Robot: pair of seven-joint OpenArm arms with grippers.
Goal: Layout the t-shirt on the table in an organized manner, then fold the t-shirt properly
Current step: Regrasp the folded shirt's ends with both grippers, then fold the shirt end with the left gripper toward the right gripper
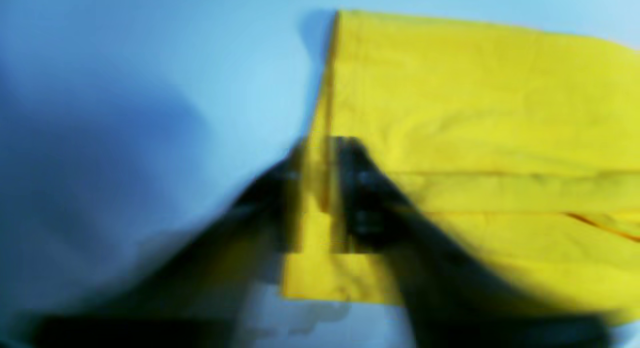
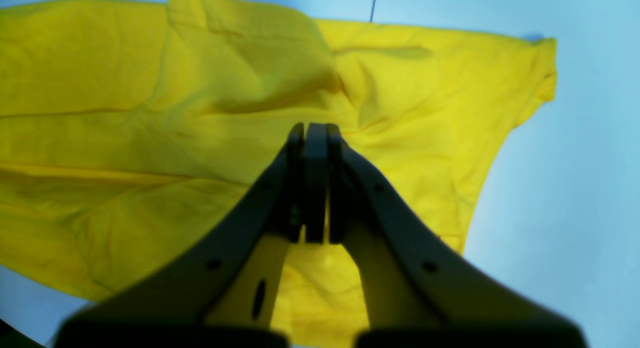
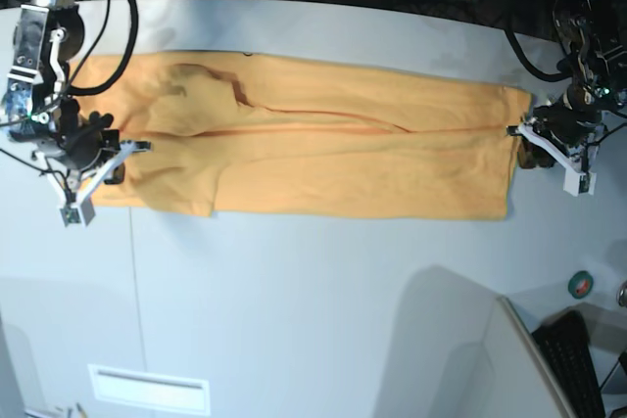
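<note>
The orange-yellow t-shirt point(image 3: 323, 154) lies stretched in a long folded band across the far half of the table point(image 3: 313, 320). My left gripper point(image 3: 514, 131) is at its right end. In the left wrist view, which is blurred, the left gripper point(image 1: 320, 148) has its jaws parted, with the edge of the t-shirt point(image 1: 475, 113) between them. My right gripper point(image 3: 137, 147) is at the band's left end. In the right wrist view the right gripper point(image 2: 315, 126) has its fingers pressed together above the t-shirt point(image 2: 125, 88).
A green tape roll point(image 3: 582, 283) and a black keyboard point(image 3: 578, 359) sit at the near right corner. Beside them stands a grey panel point(image 3: 470, 359). Cables run along the table's far edge. A thin dark seam point(image 2: 372, 3) crosses the tabletop.
</note>
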